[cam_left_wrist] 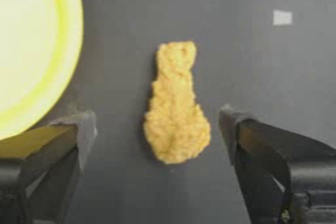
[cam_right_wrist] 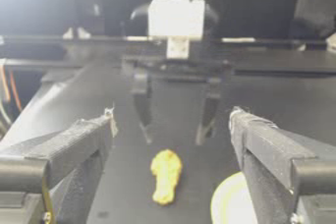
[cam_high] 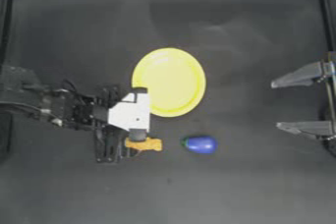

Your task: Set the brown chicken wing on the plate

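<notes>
Item count, table surface:
- brown chicken wing (cam_high: 144, 144): 1, orange-brown, lumpy.
- plate (cam_high: 172, 79): 1, yellow, round.
- blue toy (cam_high: 200, 144): 1, green tip, right of wing.
- white square mark (cam_left_wrist: 282, 17): 1, on table.
- left gripper (cam_high: 125, 152): 1.
- right gripper (cam_high: 283, 106): 1.
Total loose objects: 3.

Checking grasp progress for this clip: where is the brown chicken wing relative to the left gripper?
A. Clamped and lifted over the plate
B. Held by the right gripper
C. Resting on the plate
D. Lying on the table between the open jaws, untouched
D: in the left wrist view the brown chicken wing lies flat on the table between the left gripper's spread jaws, with gaps either side; the plate sits beside it.
</notes>
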